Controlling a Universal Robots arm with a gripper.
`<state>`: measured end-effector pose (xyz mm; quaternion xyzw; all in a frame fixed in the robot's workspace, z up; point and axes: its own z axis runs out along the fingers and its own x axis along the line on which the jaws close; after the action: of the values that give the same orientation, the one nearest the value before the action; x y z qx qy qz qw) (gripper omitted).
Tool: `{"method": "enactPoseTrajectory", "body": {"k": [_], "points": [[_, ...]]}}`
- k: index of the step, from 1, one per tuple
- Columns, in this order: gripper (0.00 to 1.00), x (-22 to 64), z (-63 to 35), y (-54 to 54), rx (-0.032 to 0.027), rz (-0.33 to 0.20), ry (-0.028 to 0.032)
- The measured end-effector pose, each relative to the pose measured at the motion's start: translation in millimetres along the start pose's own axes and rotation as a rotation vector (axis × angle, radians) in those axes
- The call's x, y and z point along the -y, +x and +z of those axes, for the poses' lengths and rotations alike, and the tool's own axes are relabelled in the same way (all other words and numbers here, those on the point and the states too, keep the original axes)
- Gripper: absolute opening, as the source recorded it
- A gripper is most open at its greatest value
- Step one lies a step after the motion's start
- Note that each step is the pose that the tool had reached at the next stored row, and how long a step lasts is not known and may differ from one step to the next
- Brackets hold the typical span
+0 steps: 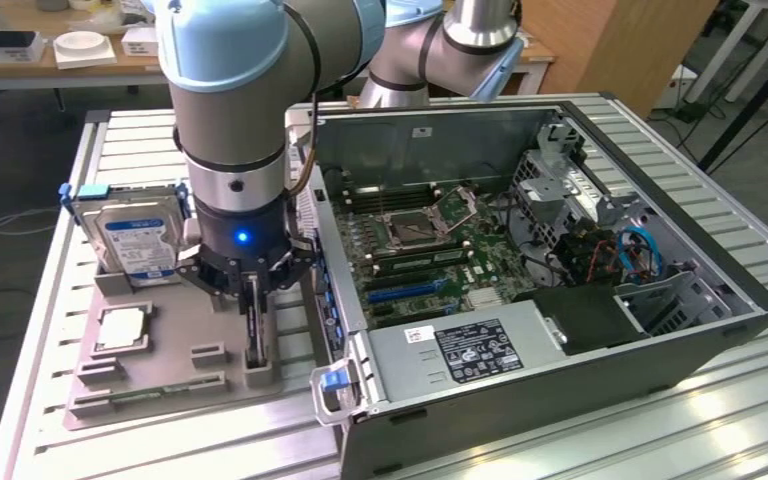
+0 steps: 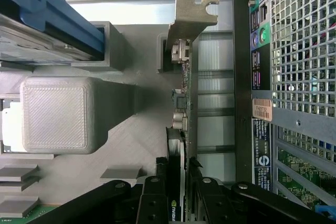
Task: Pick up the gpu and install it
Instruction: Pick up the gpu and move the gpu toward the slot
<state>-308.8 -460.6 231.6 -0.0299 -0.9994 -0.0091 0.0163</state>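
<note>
Gpu (image 2: 185,103): black card, clamped at its upper edge between the fingers of the gripper (image 1: 253,292), stood on edge in a slot of the grey tray (image 1: 177,392). Hard drive (image 1: 137,240) is stood upright in the same tray. Open computer case (image 1: 704,235) is set just beside the tray.

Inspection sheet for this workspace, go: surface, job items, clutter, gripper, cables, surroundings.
Surface: slatted metal table carrying a grey fixture tray and an open computer case.
Job's things: gpu standing on edge in a tray slot, not yet in the case.
Clutter: hard drive upright in the tray; processor chip and memory stick lying flat there.
Gripper: gripper lowered over the gpu, fingers on either side of the card, apparently closed on it.
Cables: blue and red cables inside the case.
Surroundings: desk with small items behind the table.
</note>
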Motion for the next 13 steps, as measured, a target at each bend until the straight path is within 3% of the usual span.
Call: {"method": "enactPoseTrajectory", "body": {"k": [5, 13], "points": [[0.26, 0.0, -1.0, 0.0, 0.0002, 0.0, -0.0002], [0.26, -0.6, -34.6, 1.2, 0.0001, 0.0, 0.0]]}}
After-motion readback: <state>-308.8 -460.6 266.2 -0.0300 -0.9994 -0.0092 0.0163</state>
